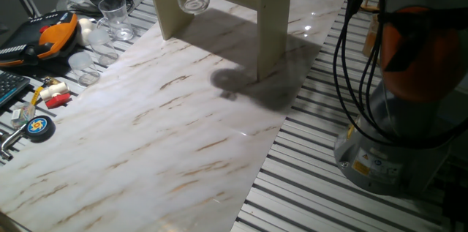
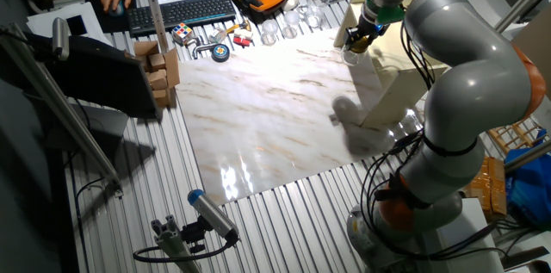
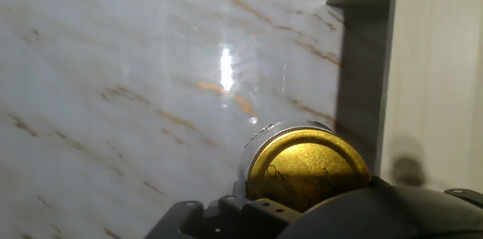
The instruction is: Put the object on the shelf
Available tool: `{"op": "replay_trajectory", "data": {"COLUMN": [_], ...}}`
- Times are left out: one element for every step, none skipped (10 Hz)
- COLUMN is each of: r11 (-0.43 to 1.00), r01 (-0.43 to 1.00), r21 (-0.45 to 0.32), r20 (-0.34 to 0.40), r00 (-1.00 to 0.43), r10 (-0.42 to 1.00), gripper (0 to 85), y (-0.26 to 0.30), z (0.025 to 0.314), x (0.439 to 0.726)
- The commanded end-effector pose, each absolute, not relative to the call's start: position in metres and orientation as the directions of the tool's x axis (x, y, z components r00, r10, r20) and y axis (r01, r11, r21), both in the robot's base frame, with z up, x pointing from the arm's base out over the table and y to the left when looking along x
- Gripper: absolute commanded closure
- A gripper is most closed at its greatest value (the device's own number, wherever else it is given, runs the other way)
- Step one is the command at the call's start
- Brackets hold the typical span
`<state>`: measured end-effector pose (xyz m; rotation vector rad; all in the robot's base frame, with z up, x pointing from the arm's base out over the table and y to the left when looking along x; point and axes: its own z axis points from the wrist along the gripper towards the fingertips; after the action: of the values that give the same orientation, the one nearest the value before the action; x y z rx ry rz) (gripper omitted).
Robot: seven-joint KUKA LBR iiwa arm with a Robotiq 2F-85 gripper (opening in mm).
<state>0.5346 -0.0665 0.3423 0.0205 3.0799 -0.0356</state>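
Gold metal catches the light first: the shiny screw lid of the small round glass jar (image 3: 306, 165) fills the bottom of the hand view, with the dark gripper (image 3: 302, 212) housing just below it. The jar hangs in the air, lifted clear of the worktop (image 1: 168, 129), a glossy slab of pale marble veined in brown. It sits close beside the cream shelf (image 1: 274, 20), whose flat matte boards stand as tall plain uprights. From the fixed views the clear rounded belly of the jar shows beneath the gripper, near the shelf's legs. The jaws appear clamped on the jar at its lid. A lidless drinking glass (image 1: 117, 14) stands apart among clutter at the worktop's far edge.
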Motion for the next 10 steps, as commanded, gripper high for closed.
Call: {"op": "replay_trajectory", "data": {"r11": [1.0, 1.0, 1.0, 0.999, 0.999, 0.998, 0.997, 0.995, 0.995, 0.995], "r01": [0.021, 0.025, 0.027, 0.03, 0.045, 0.062, 0.082, 0.099, 0.103, 0.102], "r21": [-0.018, -0.015, -0.015, -0.015, -0.011, -0.012, -0.01, -0.006, 0.003, -0.017], "r20": [-0.062, -0.059, -0.058, -0.056, -0.056, -0.058, -0.061, -0.063, -0.056, -0.061], "r00": [-0.998, -0.998, -0.998, -0.998, -0.997, -0.996, -0.995, -0.993, -0.993, -0.993], "r10": [0.02, 0.025, 0.026, 0.029, 0.045, 0.061, 0.081, 0.098, 0.103, 0.101], "gripper": [85.0, 85.0, 85.0, 85.0, 85.0, 85.0, 85.0, 85.0, 85.0, 85.0], "y": [-0.0673, -0.067, -0.0656, -0.0654, -0.0654, -0.0654, -0.0654, -0.0654, -0.0654, -0.0654], "z": [0.343, 0.3429, 0.3425, 0.3425, 0.3425, 0.3425, 0.3425, 0.3425, 0.3425, 0.3425], "x": [0.5343, 0.5345, 0.5352, 0.5354, 0.5354, 0.5354, 0.5354, 0.5354, 0.5354, 0.5354]}}
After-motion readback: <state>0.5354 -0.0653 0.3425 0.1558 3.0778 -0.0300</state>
